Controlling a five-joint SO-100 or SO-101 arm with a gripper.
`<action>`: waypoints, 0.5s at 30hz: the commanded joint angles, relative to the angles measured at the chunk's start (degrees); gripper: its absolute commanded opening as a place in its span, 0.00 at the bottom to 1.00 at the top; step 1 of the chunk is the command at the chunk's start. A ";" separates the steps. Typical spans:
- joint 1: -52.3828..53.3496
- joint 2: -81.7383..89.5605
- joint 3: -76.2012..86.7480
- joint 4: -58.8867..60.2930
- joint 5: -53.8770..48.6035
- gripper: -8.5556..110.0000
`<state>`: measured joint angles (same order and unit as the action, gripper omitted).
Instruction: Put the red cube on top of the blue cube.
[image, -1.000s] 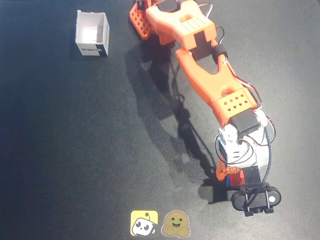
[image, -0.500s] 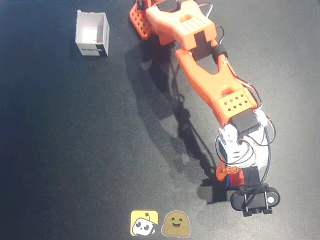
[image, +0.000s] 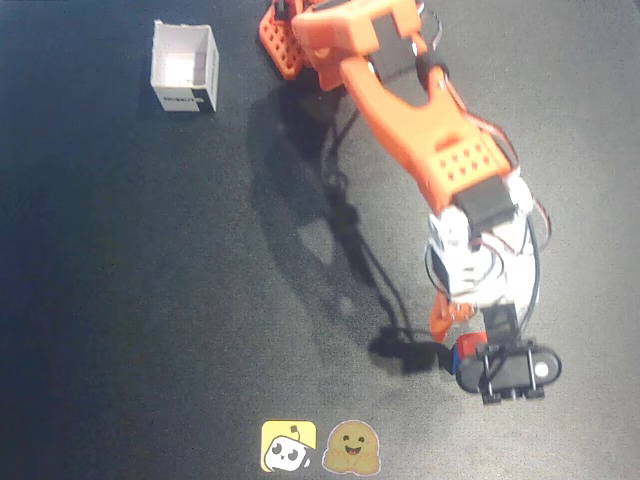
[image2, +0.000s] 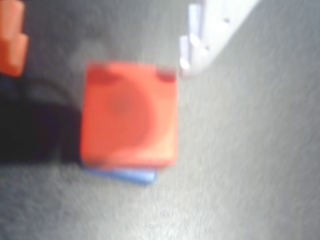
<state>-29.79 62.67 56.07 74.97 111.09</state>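
Observation:
In the wrist view the red cube (image2: 129, 114) sits on top of the blue cube (image2: 125, 175), of which only a thin blue strip shows below the red cube's lower edge. My gripper (image2: 100, 61) is open over the stack. The orange finger (image2: 11, 40) stands well off the cube at the upper left. The white finger (image2: 207, 35) is close to the cube's upper right corner. In the overhead view the gripper (image: 452, 335) is at the lower right, and small bits of the red cube (image: 466, 346) and the blue cube (image: 455, 359) show under it.
A white open box (image: 185, 68) stands at the upper left of the dark table. The arm's base (image: 285, 40) is at the top middle. Two stickers (image: 315, 447) lie at the bottom edge. The black wrist camera (image: 510, 370) overhangs the cubes.

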 joint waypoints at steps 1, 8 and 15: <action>0.09 10.11 5.01 -2.02 -0.26 0.28; 4.39 27.77 28.13 -11.07 -5.98 0.18; 12.39 42.19 46.76 -18.11 -13.62 0.07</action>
<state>-20.57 98.00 99.23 58.80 100.55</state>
